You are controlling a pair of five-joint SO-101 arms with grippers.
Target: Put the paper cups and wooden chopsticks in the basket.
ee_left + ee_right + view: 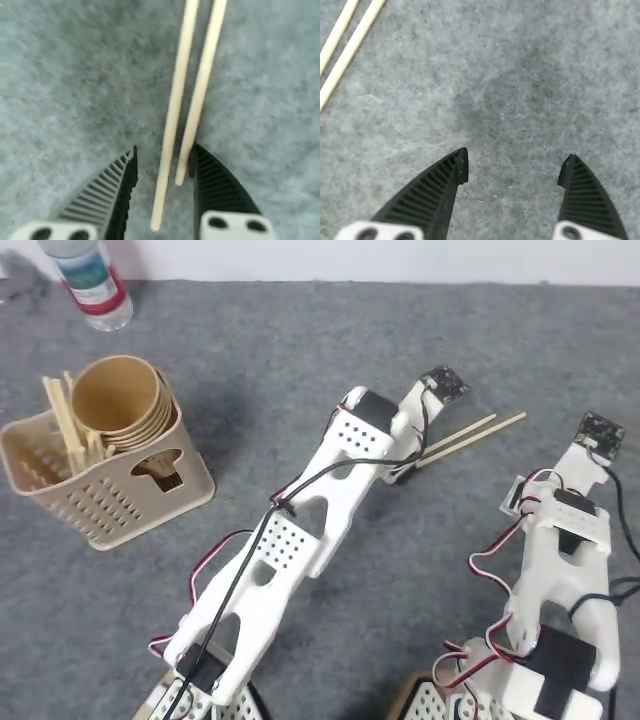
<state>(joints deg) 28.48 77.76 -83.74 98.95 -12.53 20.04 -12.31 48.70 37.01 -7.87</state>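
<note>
There are two loose chopsticks, one basket, one stack of cups, one bottle, two robot arms.

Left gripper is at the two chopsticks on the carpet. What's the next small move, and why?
Probably close the left gripper on the chopsticks: both sticks lie between its open jaws, with their near ends well inside the gap, so a squeeze should catch the pair together.

Bright, even light leaves only soft shadows on the carpet beside the basket.
</note>
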